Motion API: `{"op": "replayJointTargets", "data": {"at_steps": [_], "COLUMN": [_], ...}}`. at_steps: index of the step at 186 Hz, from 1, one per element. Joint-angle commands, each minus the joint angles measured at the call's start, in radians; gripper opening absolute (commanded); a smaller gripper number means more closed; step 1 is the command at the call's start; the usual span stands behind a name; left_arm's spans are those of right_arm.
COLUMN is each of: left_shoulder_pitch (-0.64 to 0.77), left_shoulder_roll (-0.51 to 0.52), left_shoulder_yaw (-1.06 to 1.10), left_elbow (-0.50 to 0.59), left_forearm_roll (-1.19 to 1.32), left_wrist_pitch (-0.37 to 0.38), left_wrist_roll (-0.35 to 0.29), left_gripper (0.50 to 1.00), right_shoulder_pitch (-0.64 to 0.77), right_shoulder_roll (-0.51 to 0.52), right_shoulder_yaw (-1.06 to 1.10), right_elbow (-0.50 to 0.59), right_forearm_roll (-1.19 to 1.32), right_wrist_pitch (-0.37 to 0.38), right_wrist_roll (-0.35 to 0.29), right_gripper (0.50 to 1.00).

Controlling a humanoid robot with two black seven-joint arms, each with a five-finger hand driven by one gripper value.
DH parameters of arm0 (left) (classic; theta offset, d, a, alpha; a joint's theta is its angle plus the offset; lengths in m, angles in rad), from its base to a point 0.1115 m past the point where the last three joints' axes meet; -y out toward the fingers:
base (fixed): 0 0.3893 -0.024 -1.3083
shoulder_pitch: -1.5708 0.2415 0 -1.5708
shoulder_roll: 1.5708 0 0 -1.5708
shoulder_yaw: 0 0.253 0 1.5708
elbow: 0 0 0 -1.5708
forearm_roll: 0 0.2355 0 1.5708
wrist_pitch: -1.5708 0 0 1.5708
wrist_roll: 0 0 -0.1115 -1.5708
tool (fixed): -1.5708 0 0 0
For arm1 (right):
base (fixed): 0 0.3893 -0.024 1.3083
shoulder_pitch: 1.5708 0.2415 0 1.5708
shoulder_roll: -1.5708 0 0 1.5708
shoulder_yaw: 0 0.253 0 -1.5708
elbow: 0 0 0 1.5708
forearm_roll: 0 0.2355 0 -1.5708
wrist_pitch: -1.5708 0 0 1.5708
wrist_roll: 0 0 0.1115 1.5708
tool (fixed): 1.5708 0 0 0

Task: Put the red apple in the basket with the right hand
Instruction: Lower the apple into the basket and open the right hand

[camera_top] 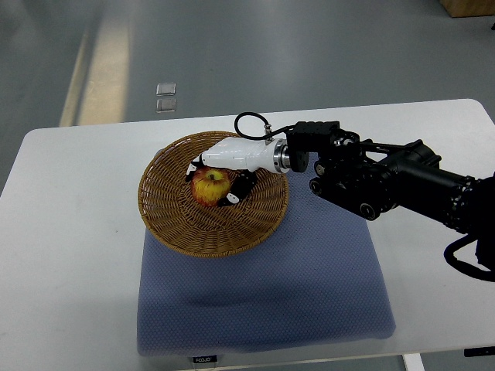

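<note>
- Nearest me I see a blue-grey mat lying flat on the white bench, with a small dark label at its front edge.
- The wicker basket sits on the far left part of the mat, its left rim reaching past the mat over bare bench.
- The red apple, red with a yellow patch, lies inside the basket, slightly toward the far side of its bowl.
- My right hand reaches in over the basket's right rim; its white fingers wrap around the apple, grasping it from above and from the right.
- The black right arm runs back to the right edge.
- Beyond the bench, two small clear squares lie on the grey floor.
</note>
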Motion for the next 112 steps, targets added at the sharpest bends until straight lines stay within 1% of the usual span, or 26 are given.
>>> {"op": "replayJointTargets", "data": {"at_steps": [1,4,13,20,28,29,41,112], "left_shoulder_pitch": [0.000,0.000,0.000,0.000,0.000,0.000,0.000,0.000], "left_shoulder_roll": [0.000,0.000,0.000,0.000,0.000,0.000,0.000,0.000], "left_shoulder_yaw": [0.000,0.000,0.000,0.000,0.000,0.000,0.000,0.000], "left_elbow": [0.000,0.000,0.000,0.000,0.000,0.000,0.000,0.000], "left_forearm_roll": [0.000,0.000,0.000,0.000,0.000,0.000,0.000,0.000], "left_wrist_pitch": [0.000,-0.001,-0.001,0.000,0.000,0.000,0.000,0.000], "left_wrist_roll": [0.000,0.000,0.000,0.000,0.000,0.000,0.000,0.000], "left_gripper": [1.000,1.000,1.000,1.000,1.000,1.000,1.000,1.000], "right_shoulder_pitch": [0.001,0.001,0.001,0.001,0.001,0.001,0.001,0.007], "right_shoulder_roll": [0.000,0.000,0.000,0.000,0.000,0.000,0.000,-0.003], "right_shoulder_yaw": [0.001,0.001,0.003,0.004,0.004,0.007,0.008,0.012], "right_elbow": [0.000,0.000,0.000,0.000,0.000,0.000,0.001,0.009], "right_forearm_roll": [0.000,0.002,0.002,0.002,0.002,0.003,0.003,0.006], "right_wrist_pitch": [-0.002,-0.002,-0.002,-0.002,-0.002,-0.002,-0.002,0.000], "right_wrist_roll": [0.000,0.000,0.000,0.000,0.000,0.000,0.000,0.002], "right_gripper": [0.778,0.789,0.797,0.817,0.817,0.829,0.852,0.860]}}
